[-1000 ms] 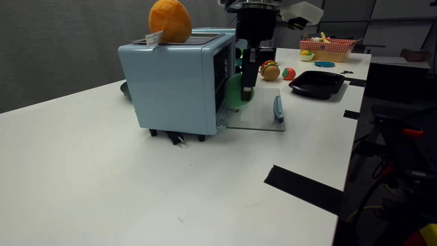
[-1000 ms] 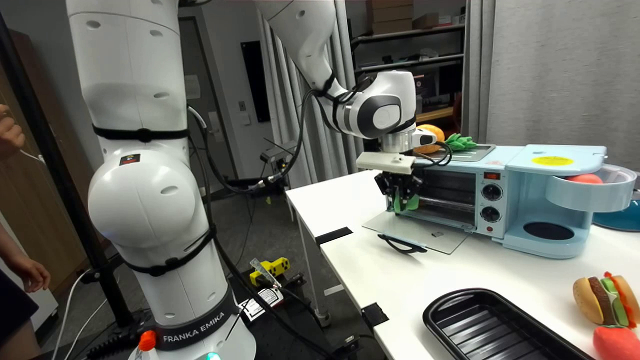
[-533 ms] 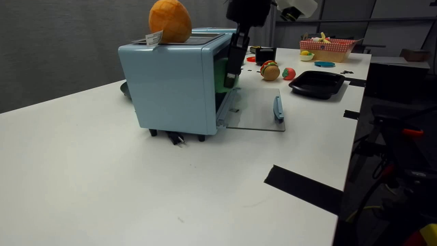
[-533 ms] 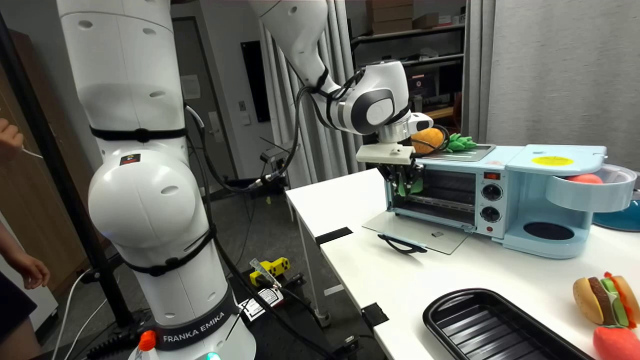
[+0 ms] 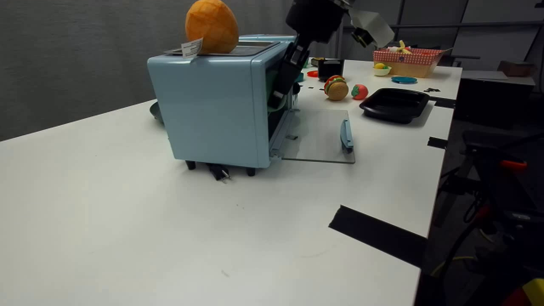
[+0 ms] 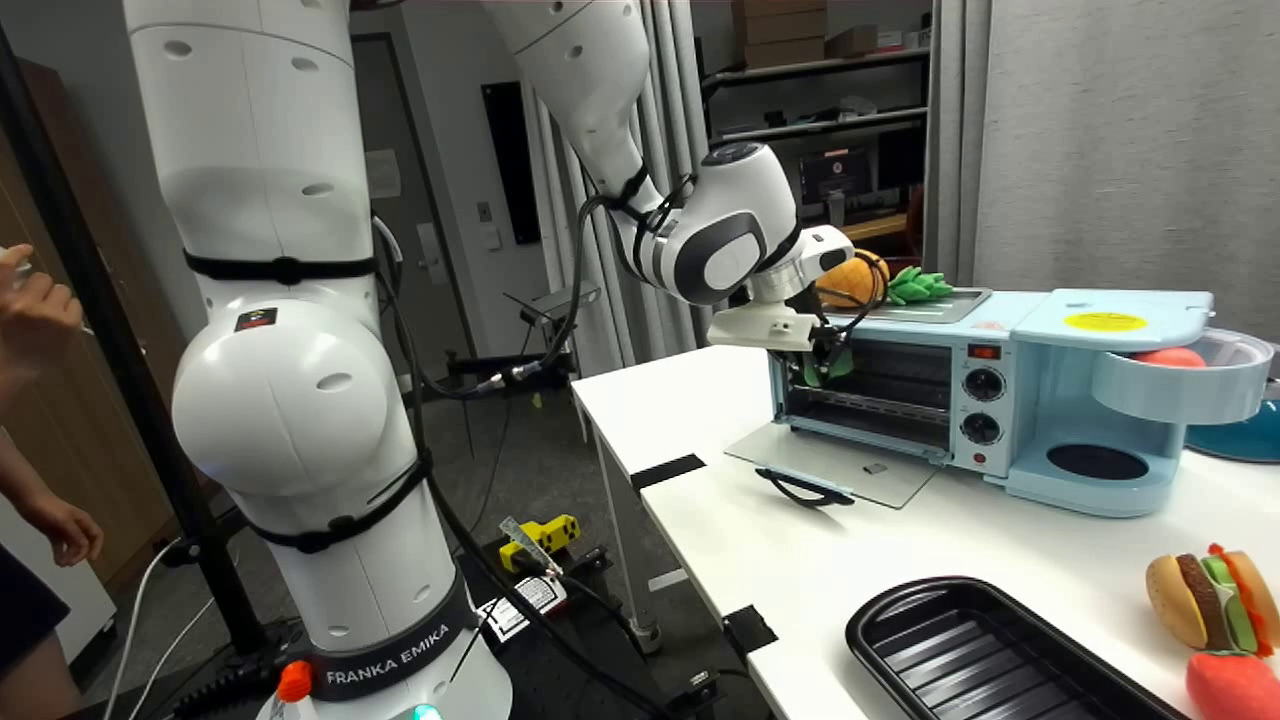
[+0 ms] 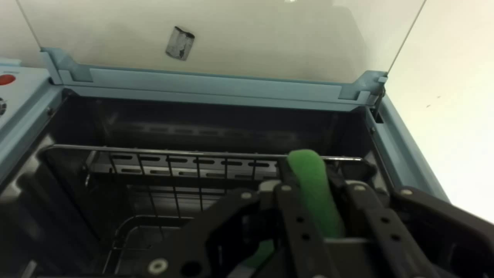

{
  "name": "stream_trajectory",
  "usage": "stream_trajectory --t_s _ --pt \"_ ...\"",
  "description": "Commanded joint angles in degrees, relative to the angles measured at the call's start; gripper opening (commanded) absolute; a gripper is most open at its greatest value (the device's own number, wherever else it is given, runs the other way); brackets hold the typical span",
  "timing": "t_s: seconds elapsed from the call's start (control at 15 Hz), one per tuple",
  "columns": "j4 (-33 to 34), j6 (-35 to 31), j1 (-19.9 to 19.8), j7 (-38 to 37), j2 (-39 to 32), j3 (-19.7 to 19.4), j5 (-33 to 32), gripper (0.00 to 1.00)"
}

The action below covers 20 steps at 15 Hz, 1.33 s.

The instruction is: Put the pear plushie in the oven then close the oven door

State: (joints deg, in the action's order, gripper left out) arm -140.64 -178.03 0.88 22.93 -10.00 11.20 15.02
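Observation:
The light-blue oven [image 5: 204,114] stands on the table, also in an exterior view [image 6: 985,352]. Its glass oven door [image 5: 321,136] is folded down flat, with the bar handle [image 6: 805,488] outward. My gripper [image 7: 310,170] is shut on the light-green pear plushie [image 7: 315,193], which sticks out between the fingers. In both exterior views the tilted gripper [image 5: 275,102] reaches into the upper oven opening, near the end away from the knobs. The plushie is mostly hidden by the oven wall and the fingers; some green shows in an exterior view [image 6: 842,362]. A wire rack [image 7: 231,155] lies inside the oven.
An orange plush [image 5: 212,27] and green leaves [image 6: 918,286] sit on a tray on the oven top. A black pan [image 5: 395,104], a toy hamburger [image 5: 336,89] and a strawberry toy [image 5: 360,92] lie on the table. A basket [image 5: 418,70] stands farther back.
My gripper has moved from above the lowered door into the oven opening with the pear plushie held. The wrist has tilted so the fingers point inward. The door has not moved.

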Motion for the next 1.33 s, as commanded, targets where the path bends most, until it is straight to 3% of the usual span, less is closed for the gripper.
stream_trajectory --t_s 0.0,0.4,0.47,0.67,1.0,1.07,1.27 --pt "-0.9 -5.5 -3.8 4.0 -1.8 5.3 4.3 0.49" --pt "-0.7 -9.8 -8.3 4.3 -5.5 10.2 2.0 0.95" --pt "-0.8 -9.9 -8.6 4.2 -5.6 10.4 1.7 0.99" --pt "-1.6 -8.9 -7.6 4.0 -4.4 8.2 1.5 1.0" --pt "-3.8 -3.7 -1.9 2.4 -0.6 -0.2 1.7 1.0" --pt "-4.7 -2.7 -1.9 -4.1 0.0 -2.0 -5.7 1.0" --pt "-5.6 3.3 -0.4 -8.7 2.3 -5.3 -10.9 1.0"
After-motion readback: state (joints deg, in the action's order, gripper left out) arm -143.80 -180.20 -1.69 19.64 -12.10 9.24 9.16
